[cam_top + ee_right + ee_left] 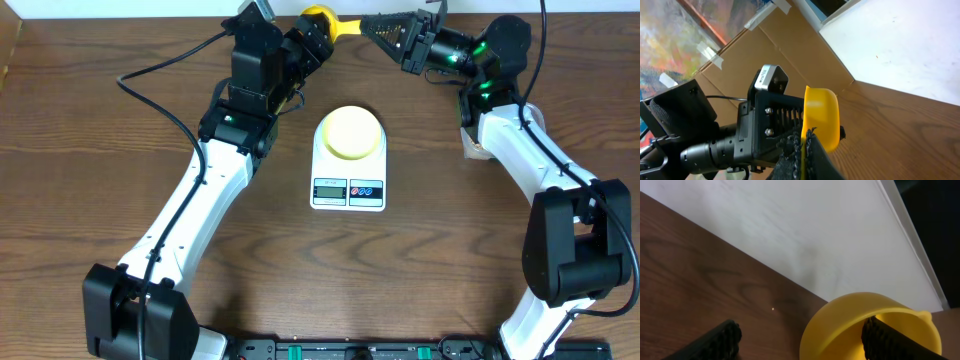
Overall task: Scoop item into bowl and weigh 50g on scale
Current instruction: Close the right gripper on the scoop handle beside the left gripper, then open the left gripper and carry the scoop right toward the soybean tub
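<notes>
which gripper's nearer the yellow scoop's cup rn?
Left. The left gripper is right at the cup of the scoop, one finger across its opening. The right gripper pinches the handle, out beyond the cup.

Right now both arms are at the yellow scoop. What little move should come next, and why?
Probably the left fingers should back away from the yellow scoop. They stand wide apart, one seemingly inside the cup, while the right fingers look shut on the handle. The bowl on the scale looks empty, so scooping is yet to come.
</notes>
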Controlling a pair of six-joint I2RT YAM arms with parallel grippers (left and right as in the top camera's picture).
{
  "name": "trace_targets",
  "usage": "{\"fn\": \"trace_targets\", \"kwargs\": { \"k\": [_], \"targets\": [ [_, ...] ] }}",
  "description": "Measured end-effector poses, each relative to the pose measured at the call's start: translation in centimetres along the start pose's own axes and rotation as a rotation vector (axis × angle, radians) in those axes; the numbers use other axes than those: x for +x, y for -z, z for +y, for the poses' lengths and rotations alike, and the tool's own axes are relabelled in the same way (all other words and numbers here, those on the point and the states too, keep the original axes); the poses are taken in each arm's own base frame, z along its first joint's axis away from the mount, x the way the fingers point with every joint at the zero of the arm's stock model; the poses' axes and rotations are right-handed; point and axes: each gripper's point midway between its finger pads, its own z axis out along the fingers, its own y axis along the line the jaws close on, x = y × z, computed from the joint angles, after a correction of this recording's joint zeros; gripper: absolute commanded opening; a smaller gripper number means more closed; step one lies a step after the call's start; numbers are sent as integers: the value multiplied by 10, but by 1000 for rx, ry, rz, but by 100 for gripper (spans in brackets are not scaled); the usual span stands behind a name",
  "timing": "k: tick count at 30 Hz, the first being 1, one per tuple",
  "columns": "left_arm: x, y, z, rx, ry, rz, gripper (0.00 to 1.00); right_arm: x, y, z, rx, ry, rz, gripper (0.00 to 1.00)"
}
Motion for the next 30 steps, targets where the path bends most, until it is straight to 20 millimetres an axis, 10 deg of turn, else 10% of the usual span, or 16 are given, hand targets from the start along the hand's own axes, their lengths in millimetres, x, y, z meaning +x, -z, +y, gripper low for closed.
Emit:
{"fn": "trace_targets", "kwargs": {
  "k": [15, 30],
  "targets": [
    [0, 0, 0, 0, 0, 1, 80, -4, 27, -51, 188, 4, -29, 1],
    [6, 0, 12, -50, 1, 23, 80, -33, 117, -127, 535, -57, -164, 1]
  ]
}}
